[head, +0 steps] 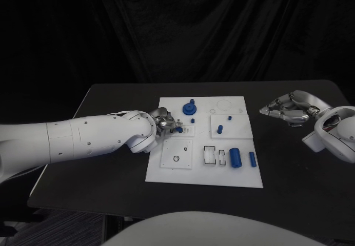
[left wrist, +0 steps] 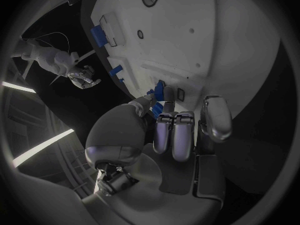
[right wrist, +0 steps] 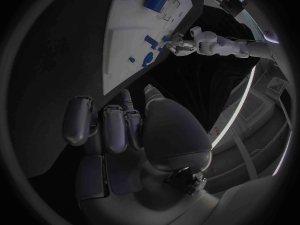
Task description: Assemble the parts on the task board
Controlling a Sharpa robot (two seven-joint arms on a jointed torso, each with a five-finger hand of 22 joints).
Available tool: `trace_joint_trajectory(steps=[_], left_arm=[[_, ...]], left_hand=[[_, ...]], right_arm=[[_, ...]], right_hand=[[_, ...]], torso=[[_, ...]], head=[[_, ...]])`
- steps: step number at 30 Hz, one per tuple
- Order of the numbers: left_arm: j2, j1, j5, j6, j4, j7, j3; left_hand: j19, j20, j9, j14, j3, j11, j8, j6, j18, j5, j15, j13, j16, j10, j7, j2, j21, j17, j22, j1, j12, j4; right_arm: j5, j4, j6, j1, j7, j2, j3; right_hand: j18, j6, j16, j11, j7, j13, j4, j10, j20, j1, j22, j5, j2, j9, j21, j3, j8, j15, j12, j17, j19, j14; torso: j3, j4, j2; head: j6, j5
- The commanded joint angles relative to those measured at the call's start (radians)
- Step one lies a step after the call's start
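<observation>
Task board: the flat white rectangular plate (head: 169,171) lies in the middle of the black table (head: 296,169), a raised white square block (head: 238,126) on its far right part.
Left hand: the silver left hand (head: 167,124) sits over the board's left edge, midway along it; in the left wrist view its fingertips (left wrist: 164,104) close round a small blue piece (left wrist: 159,91) held against the board. It grips that piece.
Right hand: the silver right hand (head: 286,110) hangs over the bare table off the board's right side, well apart from it. In the right wrist view its fingers (right wrist: 116,127) are curled in toward the palm with nothing between them.
Blue gear: a round blue toothed part (head: 190,108) stands near the board's far edge, just beyond the left hand.
Blue cylinder: a thick blue cylinder (head: 235,157) lies on the near right part of the board.
Blue rod: a thinner blue rod (head: 252,159) lies just beside the cylinder, nearer the board's right edge.
Blue pegs: one small blue peg (head: 229,118) and another (head: 219,129) stand on the raised block.
Slots: dark-edged rectangular recesses (head: 211,155) sit just left of the cylinder.
</observation>
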Motion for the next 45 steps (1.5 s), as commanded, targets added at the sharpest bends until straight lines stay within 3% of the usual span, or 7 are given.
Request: trace_joint_trajectory(steps=[1,15,21,25,27,36,45], left_arm=[[0.002,-0.004,-0.002,0.023,0.002,0.004,0.0],[-0.002,-0.015,-0.002,0.027,-0.003,0.007,0.0],[-0.001,-0.018,-0.002,0.029,-0.006,0.008,0.0],[0.0,-0.019,-0.002,0.032,-0.008,0.006,0.0],[0.0,-0.02,-0.002,0.036,-0.009,0.003,0.0],[-0.002,-0.023,-0.002,0.054,-0.013,-0.011,0.0],[-0.003,-0.024,-0.002,0.07,-0.013,-0.011,0.0]], left_hand=[[-0.007,0.003,0.001,0.104,0.002,-0.009,0.004,-0.01,0.009,-0.005,-0.008,0.263,-0.001,0.104,-0.001,0.009,-0.004,0.263,0.019,0.004,0.004,0.008],[-0.009,0.003,0.002,0.104,0.0,-0.008,0.004,-0.014,0.01,-0.016,-0.008,0.263,-0.001,0.104,0.0,0.009,-0.009,0.263,0.016,0.003,0.004,0.015],[-0.012,0.007,-0.001,0.104,-0.043,-0.002,0.0,-0.028,0.011,-0.094,-0.002,0.263,-0.001,0.104,0.007,-0.001,-0.02,0.263,0.014,-0.015,0.004,0.071],[-0.012,0.008,-0.003,0.104,-0.055,0.0,-0.002,-0.031,0.011,-0.101,-0.001,0.263,-0.001,0.104,0.009,-0.004,-0.023,0.263,0.013,-0.018,0.004,0.083],[-0.013,0.013,-0.01,0.104,-0.101,0.008,-0.014,-0.051,0.011,-0.138,0.005,0.263,-0.001,0.104,0.019,-0.016,-0.027,0.263,0.013,-0.045,0.004,0.125],[-0.011,0.02,-0.016,0.104,-0.193,0.014,-0.016,-0.056,0.012,-0.169,0.011,0.263,-0.001,0.104,0.024,-0.018,-0.033,0.263,0.016,-0.066,0.004,0.193],[-0.01,0.02,-0.015,0.104,-0.245,0.013,-0.01,-0.051,0.013,-0.187,0.011,0.263,-0.001,0.104,0.022,-0.012,-0.036,0.263,0.019,-0.072,0.004,0.229]], right_arm=[[0.0,0.002,0.002,-0.003,-0.014,-0.001,0.001],[0.0,0.001,0.007,-0.003,-0.018,-0.001,0.001],[0.0,0.0,0.008,-0.004,-0.018,-0.001,0.001],[0.0,0.0,0.009,-0.004,-0.018,-0.001,0.001],[0.0,0.0,0.01,-0.004,-0.019,-0.001,0.001],[0.0,0.0,0.012,-0.004,-0.021,-0.003,0.001],[0.0,0.0,0.016,-0.005,-0.023,-0.002,0.001]], right_hand=[[0.017,0.009,-0.005,0.002,0.001,0.097,-0.006,-0.005,0.0,0.01,0.054,0.006,0.003,-0.001,-0.005,0.0,-0.005,0.0,-0.006,0.084,-0.005,0.047],[0.018,0.008,-0.007,0.002,0.001,0.096,-0.006,-0.006,0.0,0.012,0.052,0.006,0.003,-0.001,-0.008,0.001,-0.005,0.0,-0.007,0.082,-0.006,0.046],[0.019,0.008,-0.009,0.002,0.001,0.094,-0.006,-0.008,0.0,0.012,0.05,0.007,0.003,-0.002,-0.011,0.001,-0.005,0.0,-0.007,0.081,-0.007,0.046],[0.019,0.008,-0.009,0.002,0.001,0.094,-0.006,-0.008,0.0,0.012,0.05,0.007,0.003,-0.002,-0.011,0.001,-0.005,0.0,-0.007,0.081,-0.007,0.046],[0.019,0.008,-0.009,0.002,0.001,0.094,-0.006,-0.008,0.0,0.012,0.05,0.007,0.003,-0.002,-0.011,0.001,-0.005,0.0,-0.007,0.081,-0.007,0.046],[0.019,0.008,-0.01,0.002,0.001,0.094,-0.006,-0.008,0.0,0.012,0.049,0.007,0.003,-0.002,-0.013,0.0,-0.006,0.0,-0.008,0.08,-0.008,0.045],[0.019,0.008,-0.011,0.002,0.001,0.093,-0.006,-0.009,0.0,0.012,0.049,0.007,0.002,-0.002,-0.014,0.0,-0.006,0.0,-0.008,0.079,-0.008,0.045]], torso=[[0.0001,0.0001,0.0],[-0.001,0.0006,0.001],[-0.0016,0.0002,0.0],[-0.0019,-0.0001,0.0],[-0.0016,-0.0004,0.0],[-0.0012,-0.0006,0.0],[-0.0005,-0.0006,-0.001]], head=[[0.0,0.0],[0.0,0.001],[0.0,0.0],[0.0,0.001],[0.0,0.002],[0.0,0.002],[0.0,0.003]])
